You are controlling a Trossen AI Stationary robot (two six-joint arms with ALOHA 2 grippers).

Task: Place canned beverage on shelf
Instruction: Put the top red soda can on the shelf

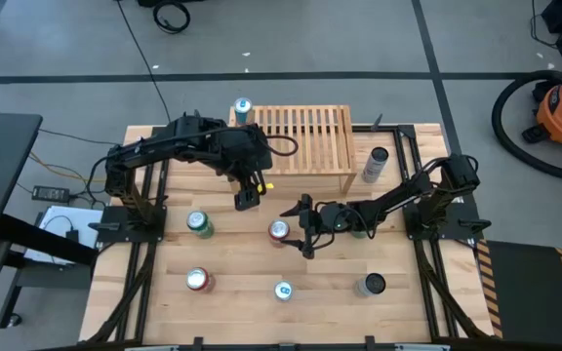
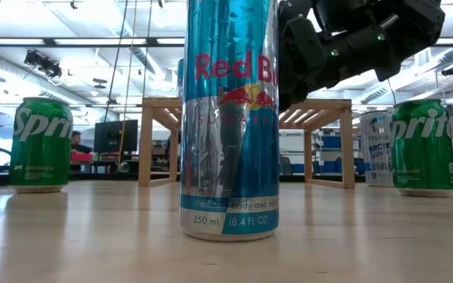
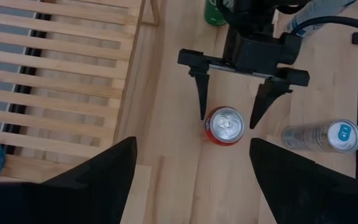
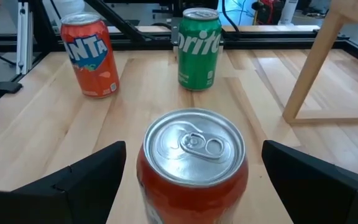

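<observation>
Orange can (image 1: 279, 231) stands upright on the wooden surface (image 1: 232, 312), in front of the shelf (image 1: 305, 138) and apart from it. Right hand (image 1: 304, 225) sits level with it, its 2 fingers spread wide, 1 on each side, not touching. Left hand (image 1: 248, 199) hovers near the shelf's front edge, fingers apart, holding nothing.

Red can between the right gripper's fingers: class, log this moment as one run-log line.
right gripper: open, straddling red can, not closed | left gripper: open, empty, beside shelf | can on table, unlifted
</observation>
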